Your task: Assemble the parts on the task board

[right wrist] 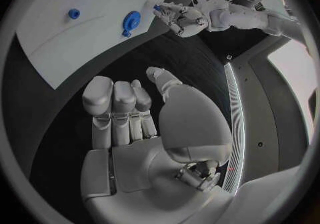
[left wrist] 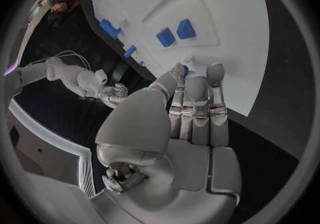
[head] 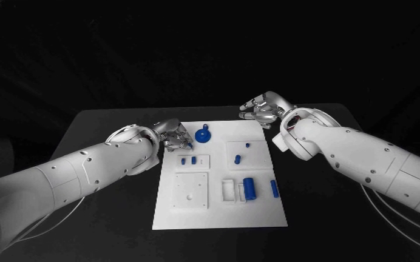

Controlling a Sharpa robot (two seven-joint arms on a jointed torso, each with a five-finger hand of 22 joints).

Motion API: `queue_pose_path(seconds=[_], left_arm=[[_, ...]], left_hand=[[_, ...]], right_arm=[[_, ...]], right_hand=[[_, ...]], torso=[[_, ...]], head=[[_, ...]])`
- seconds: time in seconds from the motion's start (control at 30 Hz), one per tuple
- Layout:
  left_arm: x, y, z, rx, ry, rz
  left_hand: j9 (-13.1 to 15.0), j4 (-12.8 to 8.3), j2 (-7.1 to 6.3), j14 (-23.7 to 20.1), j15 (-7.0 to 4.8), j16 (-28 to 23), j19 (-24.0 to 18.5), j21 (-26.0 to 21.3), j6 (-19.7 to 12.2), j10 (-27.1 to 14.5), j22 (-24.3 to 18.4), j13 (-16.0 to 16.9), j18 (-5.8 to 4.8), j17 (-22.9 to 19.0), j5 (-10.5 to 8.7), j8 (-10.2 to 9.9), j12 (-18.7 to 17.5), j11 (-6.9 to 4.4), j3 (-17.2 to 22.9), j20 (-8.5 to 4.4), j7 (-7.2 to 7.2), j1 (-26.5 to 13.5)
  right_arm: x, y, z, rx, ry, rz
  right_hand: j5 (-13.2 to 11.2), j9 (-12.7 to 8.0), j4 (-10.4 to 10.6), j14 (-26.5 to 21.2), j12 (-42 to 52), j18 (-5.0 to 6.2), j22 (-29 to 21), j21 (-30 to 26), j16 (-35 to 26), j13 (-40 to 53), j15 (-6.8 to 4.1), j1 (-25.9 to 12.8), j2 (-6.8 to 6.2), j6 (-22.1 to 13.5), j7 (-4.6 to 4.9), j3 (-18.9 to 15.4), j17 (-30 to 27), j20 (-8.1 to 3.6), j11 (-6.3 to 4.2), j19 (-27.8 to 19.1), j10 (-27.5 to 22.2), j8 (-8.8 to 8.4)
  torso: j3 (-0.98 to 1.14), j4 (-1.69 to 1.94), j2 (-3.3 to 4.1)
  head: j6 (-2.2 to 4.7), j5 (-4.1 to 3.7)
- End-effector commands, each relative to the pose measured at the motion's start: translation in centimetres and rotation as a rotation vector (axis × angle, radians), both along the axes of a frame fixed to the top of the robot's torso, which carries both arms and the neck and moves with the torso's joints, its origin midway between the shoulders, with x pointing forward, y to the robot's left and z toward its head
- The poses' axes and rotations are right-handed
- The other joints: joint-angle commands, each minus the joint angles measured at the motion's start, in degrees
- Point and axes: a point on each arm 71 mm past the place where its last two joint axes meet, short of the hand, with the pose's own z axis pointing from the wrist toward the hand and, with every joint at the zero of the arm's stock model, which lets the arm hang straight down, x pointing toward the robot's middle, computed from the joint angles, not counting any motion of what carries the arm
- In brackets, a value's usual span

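The white task board [head: 219, 210] lies in the middle of the black table. My left hand [head: 175, 136] hovers at the board's left edge near its far end and pinches a small blue part [left wrist: 185, 69] between thumb and fingertip. The left hand [right wrist: 176, 17] appears across the board in the right wrist view too. My right hand [head: 263, 109] is over the table just past the board's far right corner, with fingers [right wrist: 113, 109] bent side by side and nothing in them. A round blue part with a tab [head: 203, 134] lies on the board between the two hands.
Other blue parts are on the board: two small pegs [head: 187, 161] in a left recess, a small piece [head: 247, 145] and a block [head: 236, 159] on the right, and a cylinder [head: 249, 188] and a bar [head: 274, 188] nearer me. A square white plate [head: 191, 190] sits at near left.
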Motion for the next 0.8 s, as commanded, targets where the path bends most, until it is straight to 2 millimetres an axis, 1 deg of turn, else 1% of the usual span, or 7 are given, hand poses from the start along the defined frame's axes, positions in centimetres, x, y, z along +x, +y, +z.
queue_pose_path(seconds=[0.03,0.23,0.4,0.6,0.67,0.7,0.8], left_arm=[[-0.13,-0.29,-0.31,0.035,0.034,-0.029],[-0.09,-0.13,-0.49,0.049,0.049,-0.029],[-0.10,-0.37,-0.61,0.051,0.053,-0.033],[0.07,-0.46,-0.71,0.050,0.046,-0.025],[0.14,-0.42,-0.71,0.050,0.043,-0.021],[0.16,-0.41,-0.71,0.049,0.042,-0.020],[0.20,-0.43,-0.72,0.048,0.040,-0.018]], left_hand=[[0.00,-0.16,0.03,0.23,-0.13,-0.17,0.10,0.19,0.33,0.10,1.02,0.06,0.62,-0.07,-0.28,0.33,0.19,0.07,0.00,-0.32,0.15,-0.06],[0.01,-0.17,0.10,0.19,-0.11,-0.19,0.07,0.20,0.32,0.06,1.03,0.06,0.61,-0.07,-0.31,0.34,0.19,0.08,-0.07,-0.31,0.15,-0.03],[0.01,-0.18,0.11,0.19,-0.11,-0.19,0.06,0.20,0.32,0.05,1.03,0.06,0.60,-0.07,-0.32,0.34,0.19,0.08,-0.08,-0.31,0.15,-0.02],[0.00,-0.11,0.30,0.17,-0.12,-0.18,0.07,0.22,0.27,0.02,1.02,0.06,0.59,-0.06,-0.40,0.33,0.19,0.07,-0.22,-0.32,0.15,-0.04],[0.00,-0.11,0.30,0.17,-0.12,-0.18,0.07,0.22,0.27,0.02,1.02,0.06,0.59,-0.06,-0.40,0.33,0.19,0.07,-0.22,-0.32,0.15,-0.04],[0.00,-0.11,0.30,0.17,-0.12,-0.18,0.07,0.22,0.27,0.02,1.02,0.06,0.59,-0.06,-0.40,0.33,0.19,0.07,-0.22,-0.32,0.15,-0.04],[0.00,-0.15,0.31,0.17,-0.12,-0.19,0.06,0.22,0.26,0.05,1.01,0.07,0.60,-0.06,-0.37,0.33,0.19,0.07,-0.23,-0.32,0.16,-0.02]], right_arm=[[-0.02,0.13,-0.02,-0.002,0.004,0.012],[-0.03,0.11,-0.01,-0.003,0.005,0.011],[-0.02,0.08,-0.01,-0.003,0.005,0.010],[0.00,0.13,-0.03,-0.002,0.005,0.010],[0.01,0.12,-0.04,-0.002,0.005,0.010],[0.01,0.11,-0.04,-0.002,0.005,0.010],[0.00,0.09,-0.04,-0.003,0.005,0.009]], right_hand=[[0.20,-0.07,-0.02,0.34,0.20,0.97,4.57,0.36,-0.08,-0.05,-0.01,-0.64,0.06,0.36,0.01,0.18,0.06,0.07,-0.10,3.75,-0.06,-0.31],[0.20,-0.07,-0.02,0.34,0.20,0.97,4.57,0.36,-0.08,-0.05,-0.01,-0.64,0.06,0.36,0.01,0.18,0.06,0.07,-0.10,3.75,-0.06,-0.31],[0.20,-0.07,-0.02,0.34,0.20,0.97,4.57,0.36,-0.08,-0.05,-0.01,-0.64,0.06,0.36,0.01,0.18,0.06,0.07,-0.10,3.75,-0.06,-0.31],[0.20,-0.07,-0.02,0.34,0.20,0.97,4.57,0.36,-0.08,-0.05,-0.01,-0.64,0.06,0.36,0.01,0.18,0.06,0.07,-0.10,3.75,-0.06,-0.31],[0.20,-0.07,-0.02,0.34,0.20,0.97,4.57,0.36,-0.08,-0.05,-0.01,-0.64,0.06,0.36,0.01,0.18,0.06,0.07,-0.10,3.75,-0.06,-0.31],[0.20,-0.07,-0.02,0.34,0.20,0.97,4.57,0.36,-0.08,-0.05,-0.01,-0.64,0.06,0.36,0.01,0.18,0.06,0.07,-0.10,3.75,-0.06,-0.31],[0.20,-0.07,-0.02,0.34,0.20,0.97,4.57,0.36,-0.08,-0.05,-0.01,-0.64,0.06,0.36,0.01,0.18,0.06,0.07,-0.10,3.75,-0.06,-0.31]], torso=[[0.05,0.00,-0.03],[0.04,0.11,-0.05],[0.00,-0.01,0.00],[0.04,-0.18,0.01],[0.04,-0.07,-0.02],[0.05,-0.07,-0.02],[0.04,0.09,-0.04]], head=[[0.14,0.16],[0.14,0.21],[0.19,0.33],[0.18,0.31],[0.22,0.15],[0.22,0.14],[0.20,0.09]])
